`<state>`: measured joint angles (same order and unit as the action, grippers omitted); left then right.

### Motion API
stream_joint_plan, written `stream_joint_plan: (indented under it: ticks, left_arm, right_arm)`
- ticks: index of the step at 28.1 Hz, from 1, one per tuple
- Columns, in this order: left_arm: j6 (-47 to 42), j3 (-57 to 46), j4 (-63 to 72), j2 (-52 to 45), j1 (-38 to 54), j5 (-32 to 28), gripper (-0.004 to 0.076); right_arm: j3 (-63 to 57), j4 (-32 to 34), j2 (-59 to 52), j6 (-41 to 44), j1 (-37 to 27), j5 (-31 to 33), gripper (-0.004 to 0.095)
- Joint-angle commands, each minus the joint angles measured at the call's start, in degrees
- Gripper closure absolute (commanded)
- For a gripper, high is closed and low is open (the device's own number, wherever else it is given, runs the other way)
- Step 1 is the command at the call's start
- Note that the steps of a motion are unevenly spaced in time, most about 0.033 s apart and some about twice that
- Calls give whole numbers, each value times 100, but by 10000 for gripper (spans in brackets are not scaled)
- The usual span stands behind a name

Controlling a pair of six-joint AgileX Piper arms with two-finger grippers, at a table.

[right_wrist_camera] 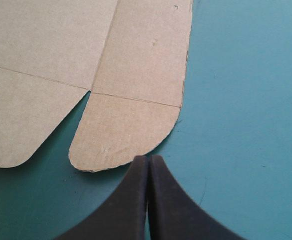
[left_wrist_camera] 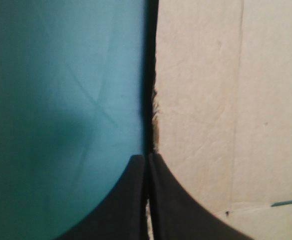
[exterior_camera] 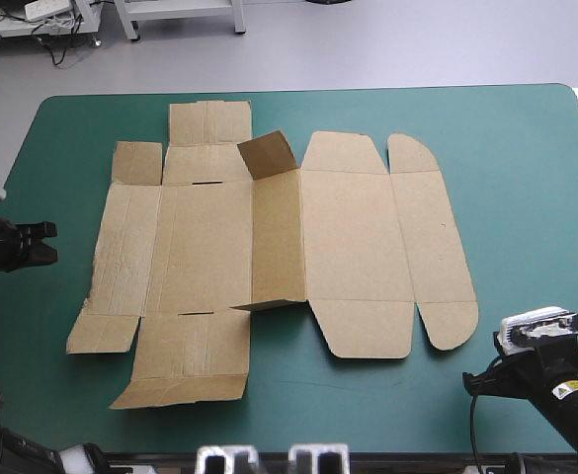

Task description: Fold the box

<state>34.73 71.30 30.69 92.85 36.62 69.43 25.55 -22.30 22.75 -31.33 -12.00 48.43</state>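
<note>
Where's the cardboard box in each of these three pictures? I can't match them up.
High view: the box lies flat mid-table, one small flap raised.
Left wrist view: its edge runs straight ahead of the shut left fingers.
Right wrist view: its rounded flap lies just ahead of the shut right fingers.
Shared landmark: the teal-green cover bordering the box.

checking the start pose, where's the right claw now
High view: near the table's front right corner. Its wrist view shows the right claw, shut, close by the box's rounded front-right flap.
</note>
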Motion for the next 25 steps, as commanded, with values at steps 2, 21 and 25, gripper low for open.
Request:
stream_joint_plan:
  ticks: [2,21,25]
  left_arm:
    - [-318,188,-1085,-189,-680,210,710]
    - [-594,188,-1527,-189,-1491,-153,159]
    - [-1140,188,-1426,-189,-1491,-131,174]
  right_arm:
    - [172,-85,49,-1,-30,-310,932]
    - [172,6,49,139,-30,-334,932]
    - [172,6,49,160,-30,-334,932]
